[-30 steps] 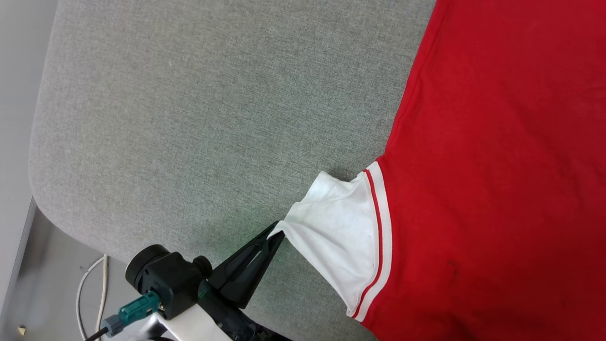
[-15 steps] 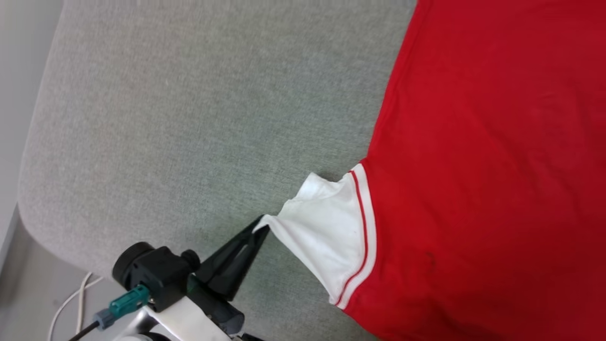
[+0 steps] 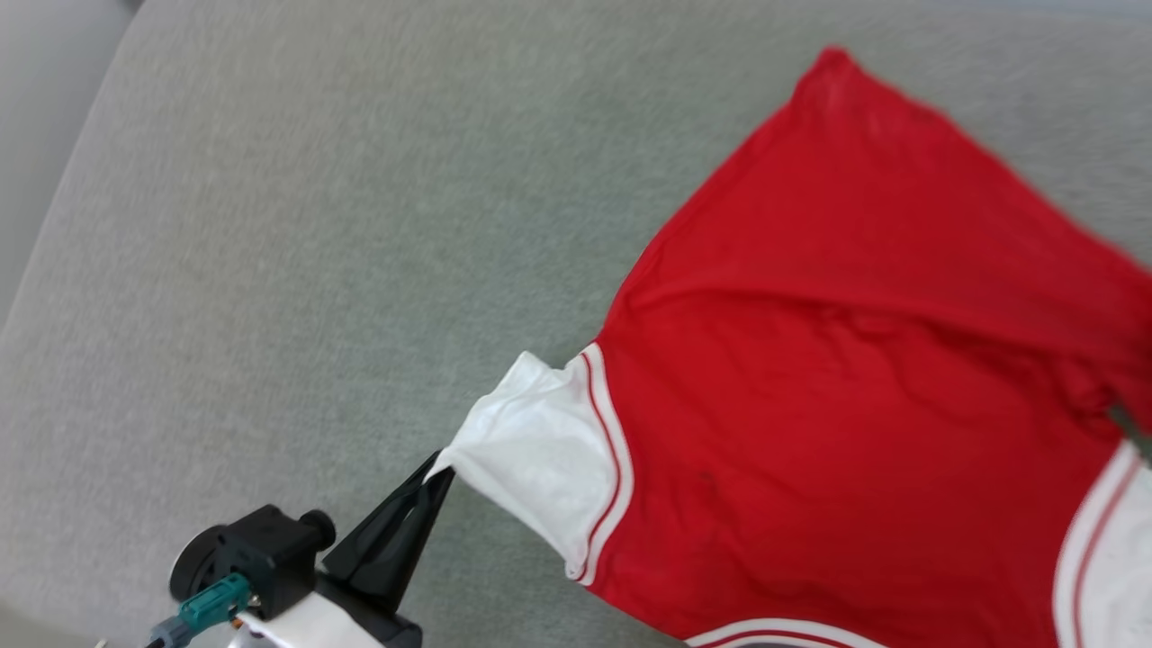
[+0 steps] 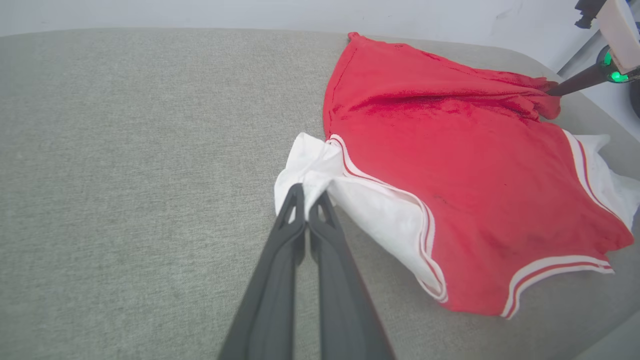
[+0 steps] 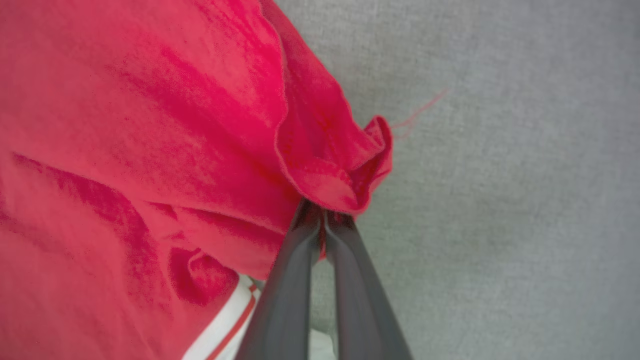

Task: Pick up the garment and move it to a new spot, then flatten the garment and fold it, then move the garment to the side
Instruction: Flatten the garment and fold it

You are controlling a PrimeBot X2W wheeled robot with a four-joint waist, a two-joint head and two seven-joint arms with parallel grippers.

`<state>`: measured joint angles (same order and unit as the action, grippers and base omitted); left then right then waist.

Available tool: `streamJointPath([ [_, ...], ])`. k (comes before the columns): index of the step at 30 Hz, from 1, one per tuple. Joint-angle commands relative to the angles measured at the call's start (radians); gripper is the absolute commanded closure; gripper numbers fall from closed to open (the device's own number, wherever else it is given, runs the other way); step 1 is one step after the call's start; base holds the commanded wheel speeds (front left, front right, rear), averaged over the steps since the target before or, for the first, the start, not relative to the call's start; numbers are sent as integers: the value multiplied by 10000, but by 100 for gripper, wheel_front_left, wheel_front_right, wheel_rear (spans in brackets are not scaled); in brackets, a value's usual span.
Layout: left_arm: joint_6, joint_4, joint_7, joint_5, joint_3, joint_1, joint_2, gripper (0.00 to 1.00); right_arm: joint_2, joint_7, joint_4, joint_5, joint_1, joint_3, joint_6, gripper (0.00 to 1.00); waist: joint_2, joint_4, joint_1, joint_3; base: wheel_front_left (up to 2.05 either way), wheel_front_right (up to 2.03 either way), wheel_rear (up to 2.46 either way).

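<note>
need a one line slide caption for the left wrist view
Left gripper, jaws shut, pinches the white sleeve of the red garment on grey upholstery; right gripper holds its far edge.

The garment [image 3: 855,360] lies on the padded surface [image 3: 270,225], toward its right side. The left pincer [image 3: 438,470] is at the garment's left sleeve [image 3: 531,450], and the right pincer [image 5: 324,220] is at its right edge.

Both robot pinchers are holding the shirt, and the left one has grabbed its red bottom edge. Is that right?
Not quite. The left gripper is shut on the white sleeve of the shirt, not its red bottom edge, as the left wrist view shows. Both grippers are indeed holding the shirt; the right gripper pinches a red edge.
</note>
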<state>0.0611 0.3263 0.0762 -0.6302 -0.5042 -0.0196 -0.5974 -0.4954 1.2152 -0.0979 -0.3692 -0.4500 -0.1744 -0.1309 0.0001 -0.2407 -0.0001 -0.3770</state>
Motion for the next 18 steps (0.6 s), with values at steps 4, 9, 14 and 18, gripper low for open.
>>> streamJointPath([
  [4, 284, -223, 99, 77, 106, 402, -130, 100, -23, -500, 467, -404, 1446, 83, 3, 100, -1, 1049, 1, 1264, 0, 0, 0],
  [9, 482, -423, 164, 14, 67, 673, -24, 100, 157, -1029, 925, -856, 2997, 146, 3, 100, -1, 1443, 1, 1902, 0, 0, 0],
  [14, 569, -639, 273, -63, 33, 815, 112, 100, 536, -1504, 1414, -1179, 4472, -10, 3, 100, -1, 1651, 1, 2333, 0, 0, 0],
  [18, 578, -780, 352, -130, -13, 850, 221, 100, 805, -1802, 1596, -1290, 5460, -88, 3, 100, -1, 1728, 1, 2513, 0, 0, 0],
])
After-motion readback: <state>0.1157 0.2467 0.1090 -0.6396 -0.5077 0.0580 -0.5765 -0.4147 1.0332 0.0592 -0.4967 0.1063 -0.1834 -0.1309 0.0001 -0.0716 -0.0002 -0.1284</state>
